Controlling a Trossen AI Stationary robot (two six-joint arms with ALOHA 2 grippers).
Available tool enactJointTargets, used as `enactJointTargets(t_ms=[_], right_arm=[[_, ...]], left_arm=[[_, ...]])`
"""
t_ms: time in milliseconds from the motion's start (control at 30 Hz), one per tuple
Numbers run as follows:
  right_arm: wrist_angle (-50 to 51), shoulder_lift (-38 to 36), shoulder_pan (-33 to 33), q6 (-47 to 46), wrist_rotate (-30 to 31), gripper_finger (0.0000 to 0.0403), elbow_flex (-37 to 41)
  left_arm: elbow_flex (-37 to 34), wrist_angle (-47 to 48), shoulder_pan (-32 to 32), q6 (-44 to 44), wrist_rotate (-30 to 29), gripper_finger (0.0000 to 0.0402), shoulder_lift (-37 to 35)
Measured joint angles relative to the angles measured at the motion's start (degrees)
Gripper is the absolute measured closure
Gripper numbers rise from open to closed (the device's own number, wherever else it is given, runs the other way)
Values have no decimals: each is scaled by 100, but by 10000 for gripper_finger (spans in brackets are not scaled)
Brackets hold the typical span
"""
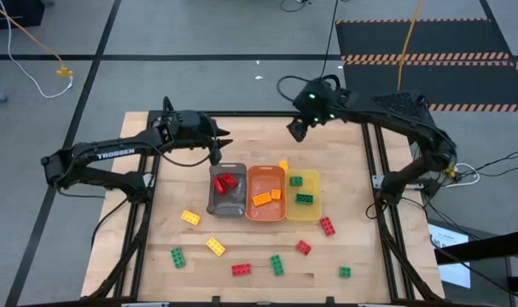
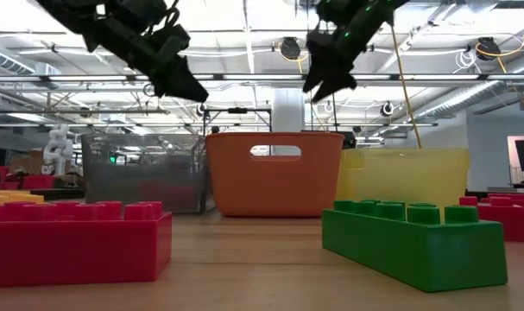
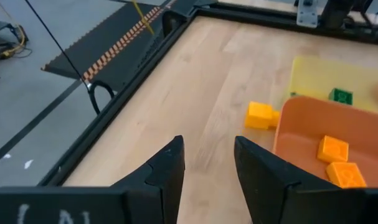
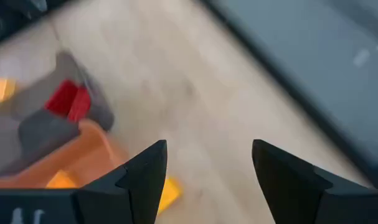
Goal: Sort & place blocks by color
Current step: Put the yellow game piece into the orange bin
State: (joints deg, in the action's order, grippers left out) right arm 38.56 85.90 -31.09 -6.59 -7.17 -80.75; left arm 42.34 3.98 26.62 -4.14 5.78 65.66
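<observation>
1. Presently, left end effector (image 1: 216,158): raised above the bench (image 1: 156,239), over the far edge of the grey tray (image 1: 227,203); fingers (image 3: 167,171) apart, nothing between them.
2. Right end effector (image 1: 294,130): raised near the far bench edge, beyond the trays; fingers (image 4: 145,174) partly open, empty.
3. Grey tray: left of the row of three; holds red blocks (image 1: 224,182).
4. Orange tray (image 1: 265,210): middle of the row, touching its neighbours; holds two orange blocks (image 1: 266,198).
5. Yellow tray (image 1: 303,211): right of the row; holds two green blocks (image 1: 301,190).
6. One orange block (image 1: 283,165): on the bench just beyond the orange tray's far rim.
7. Loose blocks on the near half of the bench: two yellow (image 1: 190,217), two green (image 1: 177,257) and one red (image 1: 241,269) left and centre; two red (image 1: 327,225) and one green (image 1: 345,272) to the right.
8. Low view: a red block (image 2: 72,242) and a green block (image 2: 413,238) lie closest to the camera.
</observation>
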Motion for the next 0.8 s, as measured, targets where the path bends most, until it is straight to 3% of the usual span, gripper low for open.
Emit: enactJointTargets(t_ms=[133,333,433,800], right_arm=[[509,717,-37,-267,-227,177,-450],[605,1488,143,-661,-819,177,-513],[892,1782,227,-784,-827,177,-513],[1161,2090,384,-1558,-1128,177,-513]], left_arm=[[-585,-686,-1,96,2,259,-195],[-1440,-1366,-1,300,26,259,-432],[-1776,-1582,-17,515,28,259,-544],[-2164,-2100,-312,799,28,259,-702]])
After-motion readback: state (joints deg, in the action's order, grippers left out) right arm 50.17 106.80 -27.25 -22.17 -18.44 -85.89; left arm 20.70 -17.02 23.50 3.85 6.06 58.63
